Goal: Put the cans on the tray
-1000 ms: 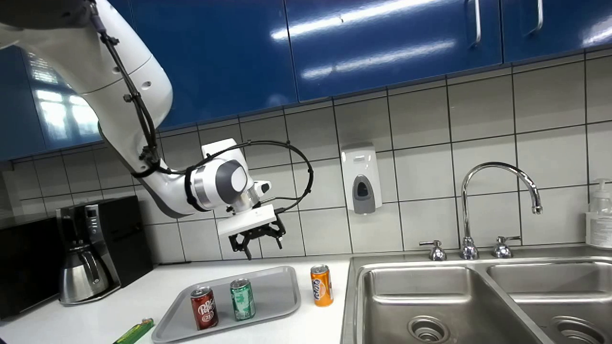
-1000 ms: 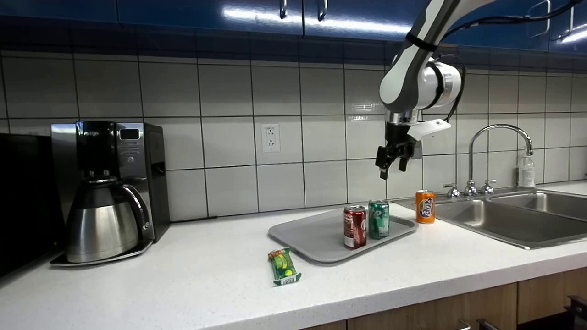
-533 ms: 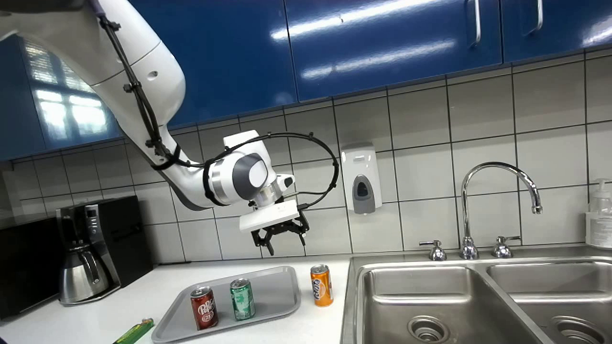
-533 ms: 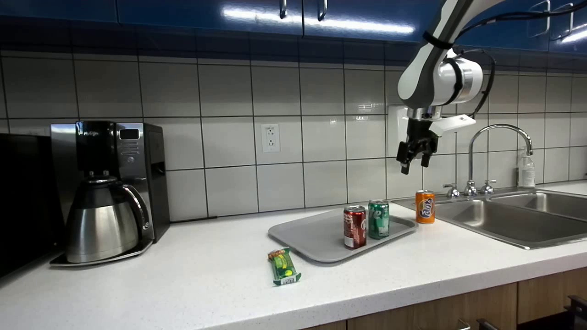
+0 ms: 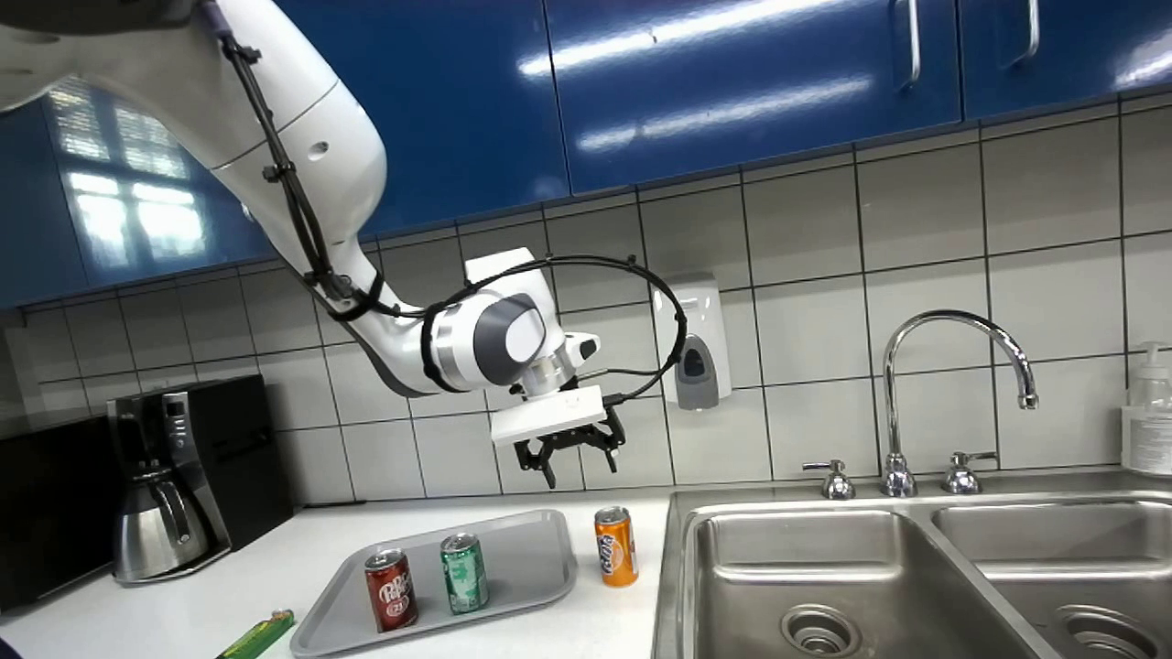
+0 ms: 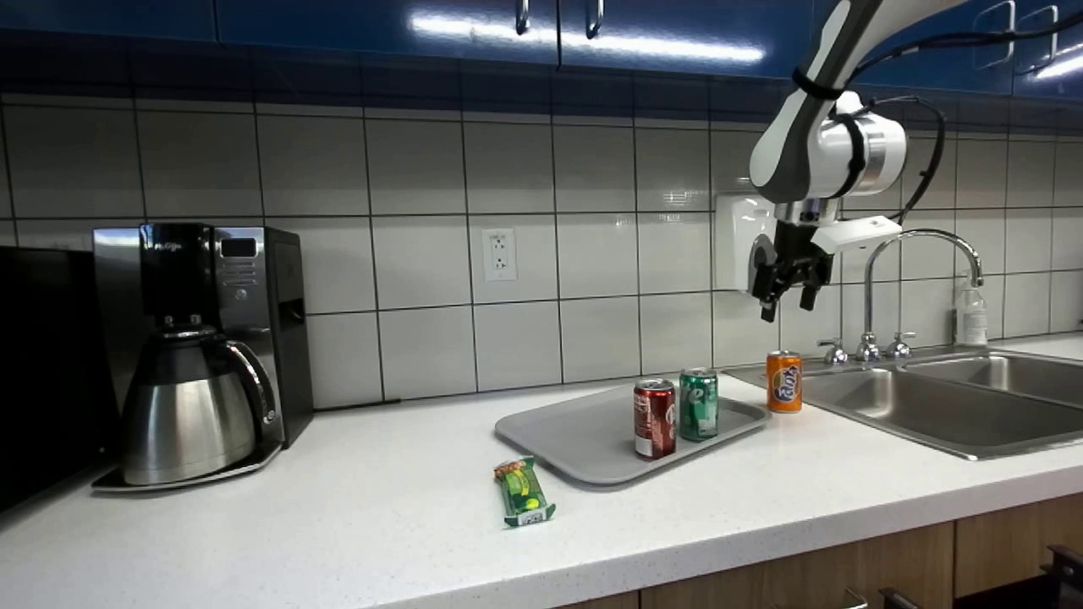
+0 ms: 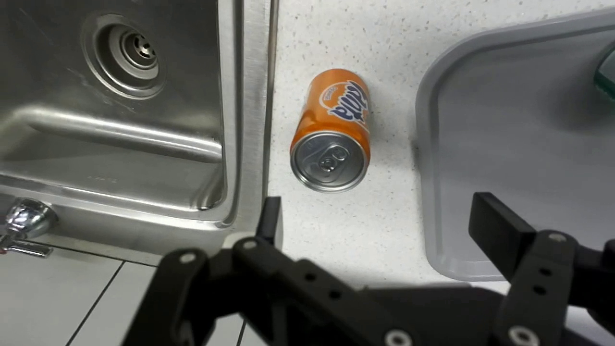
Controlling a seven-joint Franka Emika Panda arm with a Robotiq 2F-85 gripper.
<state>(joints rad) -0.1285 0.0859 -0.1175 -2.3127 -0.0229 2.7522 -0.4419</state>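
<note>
the tray (image 6: 575,430) lies on the counter (image 6: 381,516), left of the sink (image 5: 675,567) in both exterior views. on it, towards the front edge, stand the left can (image 6: 655,423) and, to its right and farther back, the middle can (image 6: 699,408). the right can (image 6: 784,382) stands on the counter, between tray and sink. a packet (image 6: 523,492) lies just beside the tray's left end. farther left is the coffee maker (image 6: 242,300), with the carafe (image 6: 188,427) standing in it. behind the sink rises the faucet (image 5: 892,403), a bottle (image 5: 1148,416) to its right, and left of it the dispenser (image 5: 701,320) hangs on the wall (image 6: 423,347). above run the cabinets (image 5: 439,110). the gripper (image 5: 582,473) hangs above the counter, higher than the cans.
</note>
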